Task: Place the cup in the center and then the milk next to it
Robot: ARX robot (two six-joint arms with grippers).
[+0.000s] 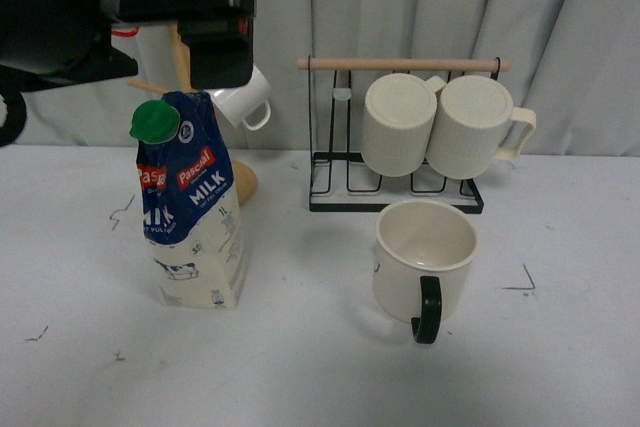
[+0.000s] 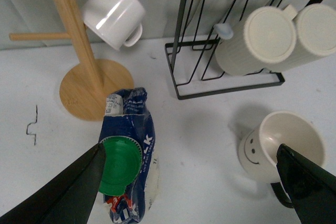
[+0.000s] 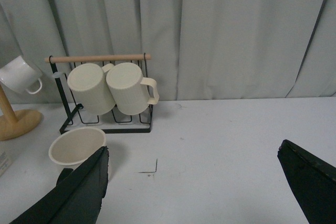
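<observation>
Left gripper (image 2: 191,153): hanging wide open above the milk (image 2: 131,124), best lowering past the green cap (image 2: 116,163) and closing on the carton's firmer body before carrying right toward the cup (image 2: 252,153).

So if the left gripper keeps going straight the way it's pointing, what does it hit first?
Probably the milk: the left gripper is open, and one finger is right by its green cap. The gap itself aims at bare table between milk and cup, though depth is unclear.
</observation>
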